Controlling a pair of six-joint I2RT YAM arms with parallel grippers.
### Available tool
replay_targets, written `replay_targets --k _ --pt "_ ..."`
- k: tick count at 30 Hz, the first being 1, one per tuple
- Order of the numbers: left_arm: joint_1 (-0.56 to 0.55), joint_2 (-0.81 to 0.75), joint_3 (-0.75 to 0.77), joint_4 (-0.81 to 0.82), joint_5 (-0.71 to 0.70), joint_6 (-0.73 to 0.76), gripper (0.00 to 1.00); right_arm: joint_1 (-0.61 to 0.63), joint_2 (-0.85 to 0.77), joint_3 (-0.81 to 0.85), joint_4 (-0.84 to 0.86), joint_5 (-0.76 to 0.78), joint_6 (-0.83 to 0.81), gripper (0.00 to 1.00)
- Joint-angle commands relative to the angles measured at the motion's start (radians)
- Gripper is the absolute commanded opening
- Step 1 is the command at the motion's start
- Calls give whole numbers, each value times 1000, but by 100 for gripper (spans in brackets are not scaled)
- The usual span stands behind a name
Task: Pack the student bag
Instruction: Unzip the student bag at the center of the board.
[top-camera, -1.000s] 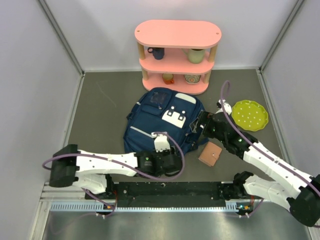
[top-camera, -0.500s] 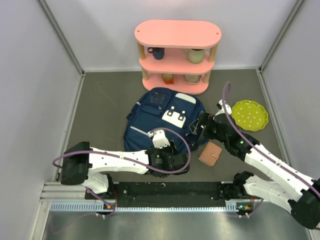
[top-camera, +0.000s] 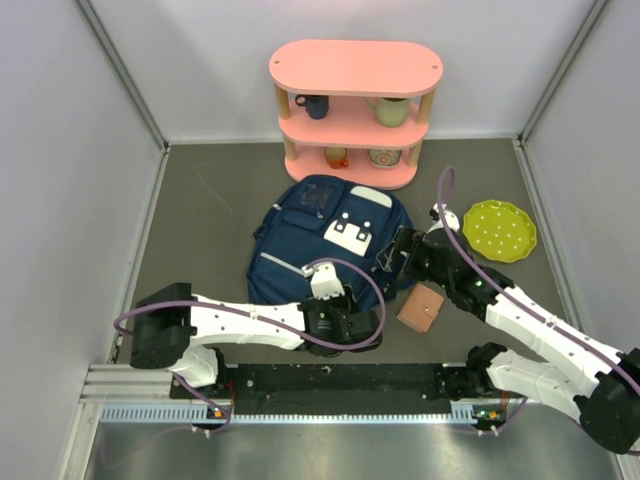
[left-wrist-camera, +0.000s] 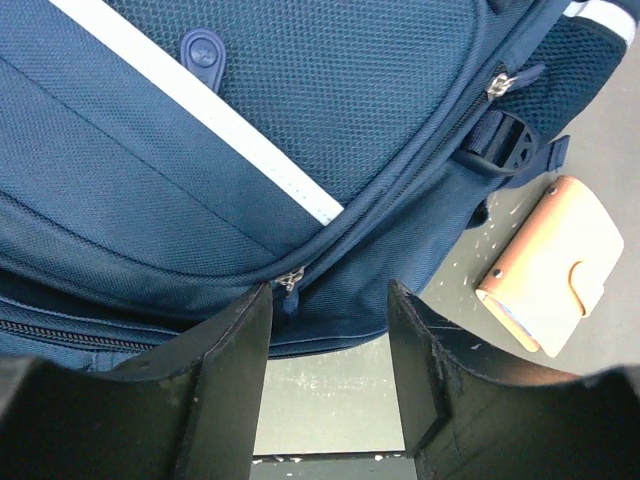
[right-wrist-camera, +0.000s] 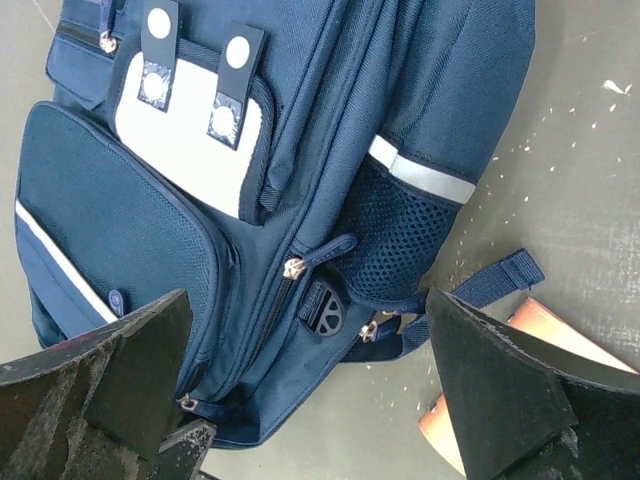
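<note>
Jaws both apart, student bag (top-camera: 330, 245) lengthwise near-far, top twd shelf (top-camera: 355, 67).

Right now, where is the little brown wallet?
From above, the wallet lies on the table, beside the near right corner of the student bag.

Left of the student bag (top-camera: 325, 245) the grey table (top-camera: 200, 220) lies open up to the side wall, the widest way in. Beyond the bag the pink shelf (top-camera: 355, 110) stands close, leaving a narrow strip. The right gripper (right-wrist-camera: 307, 297), jaws wide, hangs over the bag's right flank. A tan wallet (top-camera: 421, 307) lies just beside its near right corner, and a green plate (top-camera: 498, 230) farther right. The left gripper (left-wrist-camera: 330, 290), jaws parted, crowds the bag's near edge.
</note>
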Motion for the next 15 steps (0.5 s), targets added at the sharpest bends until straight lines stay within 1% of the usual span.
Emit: replay_targets --k 1,9,13,15 --pt "-3 -7 -29 13 8 -20 54 -5 11 22 36 -7 -9 99" --pt "-2 34 -21 -16 20 -63 54 -5 14 21 39 -13 -8 99" --pt "3 45 -26 15 -3 -52 51 -5 11 18 39 -15 -6 99" --pt "14 59 -29 35 3 -43 48 -5 8 18 38 -15 -6 99"
